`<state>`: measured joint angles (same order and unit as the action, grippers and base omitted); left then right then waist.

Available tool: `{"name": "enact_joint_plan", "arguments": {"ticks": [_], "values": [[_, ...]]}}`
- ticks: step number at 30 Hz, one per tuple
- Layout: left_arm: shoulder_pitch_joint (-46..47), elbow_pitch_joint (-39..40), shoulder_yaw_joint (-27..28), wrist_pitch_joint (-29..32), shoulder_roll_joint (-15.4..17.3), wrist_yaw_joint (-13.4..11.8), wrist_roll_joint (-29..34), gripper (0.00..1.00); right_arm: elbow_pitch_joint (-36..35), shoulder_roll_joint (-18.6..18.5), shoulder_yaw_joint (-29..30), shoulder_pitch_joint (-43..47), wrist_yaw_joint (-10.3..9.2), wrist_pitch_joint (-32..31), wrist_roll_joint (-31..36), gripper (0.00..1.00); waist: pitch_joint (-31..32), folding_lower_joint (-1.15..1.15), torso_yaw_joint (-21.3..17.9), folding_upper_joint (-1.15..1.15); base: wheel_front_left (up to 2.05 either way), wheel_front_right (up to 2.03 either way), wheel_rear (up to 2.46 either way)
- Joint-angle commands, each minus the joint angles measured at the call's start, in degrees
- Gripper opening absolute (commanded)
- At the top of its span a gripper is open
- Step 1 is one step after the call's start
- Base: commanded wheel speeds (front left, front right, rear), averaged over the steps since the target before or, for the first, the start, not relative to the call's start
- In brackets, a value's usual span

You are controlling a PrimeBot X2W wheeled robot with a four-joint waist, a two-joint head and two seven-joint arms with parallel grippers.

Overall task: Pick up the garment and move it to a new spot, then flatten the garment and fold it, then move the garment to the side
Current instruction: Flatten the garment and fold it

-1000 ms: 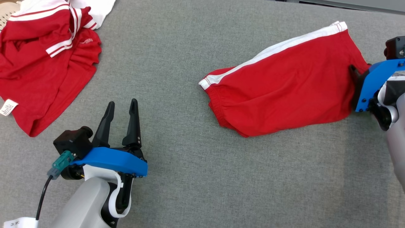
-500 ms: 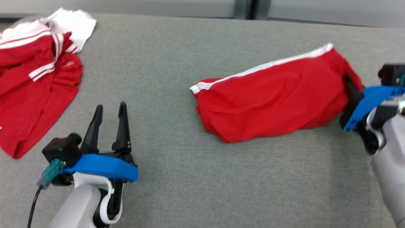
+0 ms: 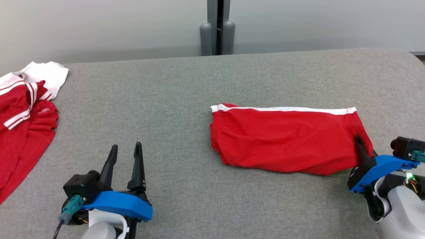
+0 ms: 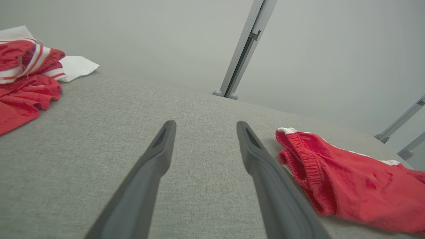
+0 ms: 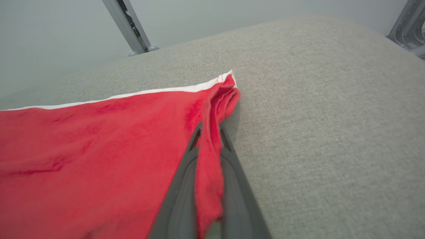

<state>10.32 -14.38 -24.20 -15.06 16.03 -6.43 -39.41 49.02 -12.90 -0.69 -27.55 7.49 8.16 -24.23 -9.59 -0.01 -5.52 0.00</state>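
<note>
Right wrist view, right fingers [image 5: 225, 147] clamping shorts [image 5: 99, 139] hem, head view, left fingers [image 3: 136, 164] apart above surface [image 3: 186, 199], shorts red, white-striped, lying flat.

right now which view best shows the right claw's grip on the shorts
right wrist view: close up, the red shorts sit pinched in the shut right claw. head view shows that grip small; left wrist view shows the shorts' waistband.

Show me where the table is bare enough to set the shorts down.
Bare: the grey stretch between the shirt and the shorts, ahead of the left gripper; also the strip behind the shorts. Crowded: the left edge, under the shirt.
</note>
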Motion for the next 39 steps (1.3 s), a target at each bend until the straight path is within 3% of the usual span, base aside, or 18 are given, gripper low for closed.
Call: {"name": "enact_joint_plan", "arguments": {"ticks": [1, 7, 11, 17, 23, 31, 32, 33, 34, 39], "values": [[-0.5, -0.2, 0.0, -0.2, 0.0, 0.3, 0.5, 1.00, -0.4, 0.2, 0.4, 0.7, 0.00, 0.3, 0.4, 0.00, 0.2, 0.01, -0.1, 0.00, 0.00, 0.00, 0.00], [0.9, -1.2, -1.2, -0.2, -1.6, 1.0, 1.7, 1.00, -1.5, 0.9, 2.0, -2.9, 0.00, -0.2, 4.8, 0.00, -0.3, 0.01, 1.8, 0.00, 0.00, 0.00, 0.00], [1.7, -1.9, -1.6, -0.2, -2.5, 1.5, 2.2, 1.00, -3.0, 3.7, -0.4, -6.9, 0.00, -1.4, 8.3, 0.00, -0.6, 0.01, 3.3, 0.00, 0.00, 0.00, 0.00], [2.0, -2.6, -1.3, -0.2, -3.6, 2.2, 2.8, 1.00, -5.1, 8.6, -11.0, -11.2, 0.00, -3.8, 10.6, 0.00, -0.9, 0.01, 5.4, 0.00, 0.00, 0.00, 0.00], [2.0, -3.1, -0.4, -0.2, -4.8, 2.9, 3.5, 1.00, -3.5, 9.8, -23.9, -10.0, 0.00, -6.3, 10.1, 0.00, -1.0, 0.01, 6.9, 0.00, 0.00, 0.00, 0.00], [0.9, -3.8, 0.9, -0.2, -5.6, 3.6, 4.6, 1.00, -0.2, 10.0, -29.4, -9.9, 0.00, -4.4, 8.1, 0.00, -0.9, 0.01, 6.7, 0.00, 0.00, 0.00, 0.00], [0.8, -4.0, 0.9, -0.2, -5.7, 3.8, 4.8, 1.00, 0.1, 10.0, -29.8, -10.0, 0.00, -3.9, 7.8, 0.06, -0.8, 0.01, 6.5, 0.00, 0.00, 0.00, 0.00], [0.7, -4.1, 0.9, -0.2, -5.8, 3.9, 4.8, 1.00, 0.4, 10.0, -30.2, -10.0, 0.00, -3.4, 7.6, 0.44, -0.7, 0.01, 6.3, 0.00, 0.00, 0.00, 0.00], [0.7, -4.3, 0.9, -0.2, -5.8, 4.0, 4.9, 1.00, 0.3, 10.0, -30.7, -9.9, 0.00, -2.7, 7.1, 1.00, -0.6, 0.01, 6.1, 0.00, 0.00, 0.00, 0.00], [0.7, -4.9, 0.5, -0.2, -6.3, 4.5, 5.4, 1.00, -1.5, 10.0, -34.6, -8.6, 0.00, -0.8, 3.5, 1.00, -0.1, 0.01, 5.4, 0.00, 0.00, 0.00, 0.00]]}}
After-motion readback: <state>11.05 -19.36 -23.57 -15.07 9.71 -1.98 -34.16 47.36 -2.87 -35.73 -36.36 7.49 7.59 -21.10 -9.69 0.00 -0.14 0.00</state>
